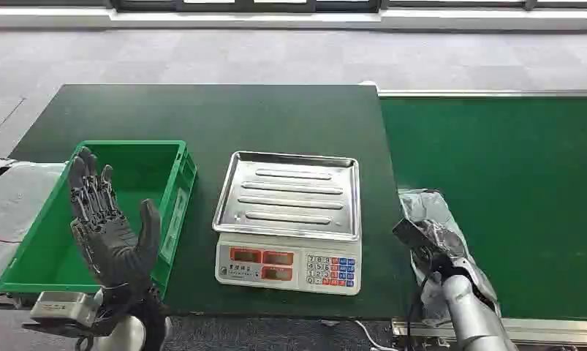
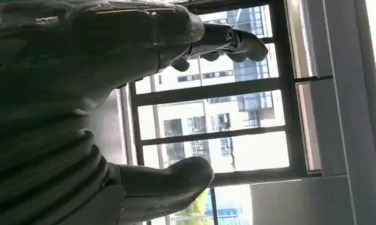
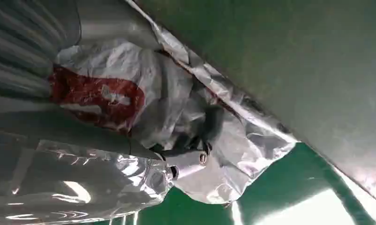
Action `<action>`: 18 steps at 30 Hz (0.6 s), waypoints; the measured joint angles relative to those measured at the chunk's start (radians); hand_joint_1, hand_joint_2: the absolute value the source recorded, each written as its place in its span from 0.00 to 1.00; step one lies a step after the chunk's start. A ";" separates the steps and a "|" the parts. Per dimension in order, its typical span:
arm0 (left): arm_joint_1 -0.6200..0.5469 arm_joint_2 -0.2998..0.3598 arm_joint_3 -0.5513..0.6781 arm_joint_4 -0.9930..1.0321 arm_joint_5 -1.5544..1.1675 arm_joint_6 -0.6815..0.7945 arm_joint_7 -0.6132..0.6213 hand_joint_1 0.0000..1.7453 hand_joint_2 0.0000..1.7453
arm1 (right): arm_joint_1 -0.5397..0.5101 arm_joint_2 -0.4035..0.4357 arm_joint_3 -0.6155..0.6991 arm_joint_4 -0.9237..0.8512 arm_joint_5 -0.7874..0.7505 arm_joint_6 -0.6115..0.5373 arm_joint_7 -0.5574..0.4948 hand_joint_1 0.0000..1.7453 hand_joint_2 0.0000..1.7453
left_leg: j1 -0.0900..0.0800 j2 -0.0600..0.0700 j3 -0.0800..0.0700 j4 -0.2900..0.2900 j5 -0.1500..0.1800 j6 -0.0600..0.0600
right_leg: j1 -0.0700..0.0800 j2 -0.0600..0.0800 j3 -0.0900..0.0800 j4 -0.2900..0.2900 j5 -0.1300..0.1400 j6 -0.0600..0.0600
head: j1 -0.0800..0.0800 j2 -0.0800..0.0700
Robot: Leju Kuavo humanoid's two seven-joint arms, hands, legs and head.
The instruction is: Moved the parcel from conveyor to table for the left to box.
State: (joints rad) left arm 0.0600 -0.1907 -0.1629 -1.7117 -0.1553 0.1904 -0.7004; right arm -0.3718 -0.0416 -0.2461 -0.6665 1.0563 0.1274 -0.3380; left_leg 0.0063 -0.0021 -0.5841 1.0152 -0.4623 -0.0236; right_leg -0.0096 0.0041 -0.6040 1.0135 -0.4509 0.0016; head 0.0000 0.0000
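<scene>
The parcel [image 1: 422, 205] is a crumpled silver-white plastic bag lying on the green conveyor [image 1: 509, 197] at its near left edge. My right hand [image 1: 428, 245] lies on top of it with its fingers dug into the wrapping. In the right wrist view the parcel [image 3: 153, 79] shows a red patch and folds around my right hand's fingers [image 3: 188, 161], which grip the plastic. My left hand [image 1: 107, 227] is raised with fingers spread and holds nothing, in front of the green box [image 1: 180, 183]. In the left wrist view the left hand [image 2: 83, 70] is open against windows.
An electronic scale [image 1: 290, 194] with a bare steel pan stands on the dark green table [image 1: 202, 117] between the box and the conveyor. A white plastic sheet [image 1: 12, 205] lies left of the box. The conveyor's metal frame [image 1: 539, 329] runs along its near edge.
</scene>
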 measured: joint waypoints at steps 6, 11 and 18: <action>-0.009 0.000 0.000 0.007 0.022 -0.029 0.000 0.00 1.00 | 0.000 -0.003 0.010 0.003 -0.014 -0.013 -0.021 1.00 1.00 | 0.000 0.000 0.000 0.000 0.000 0.000 | -0.001 0.000 0.000 0.000 0.000 0.000 | 0.000 0.000; -0.010 0.000 0.000 0.007 0.027 -0.035 0.000 0.00 1.00 | 0.002 -0.003 0.015 0.002 -0.019 -0.012 -0.027 1.00 1.00 | 0.000 0.000 -0.001 0.000 0.000 0.001 | -0.001 0.000 0.000 0.000 0.000 0.000 | 0.000 0.000; -0.005 0.000 0.000 0.005 0.026 -0.028 0.000 0.00 1.00 | 0.002 -0.002 0.029 0.000 0.003 -0.088 0.007 1.00 1.00 | 0.000 -0.001 -0.001 0.000 0.000 0.001 | -0.001 -0.001 0.000 0.000 0.000 0.000 | 0.000 0.000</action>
State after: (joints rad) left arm 0.0549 -0.1911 -0.1629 -1.7067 -0.1289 0.1621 -0.7008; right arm -0.3698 -0.0439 -0.2174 -0.6661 1.0598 0.0399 -0.3311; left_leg 0.0060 -0.0029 -0.5855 1.0152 -0.4625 -0.0226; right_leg -0.0107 0.0032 -0.6036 1.0135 -0.4510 0.0018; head 0.0004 0.0000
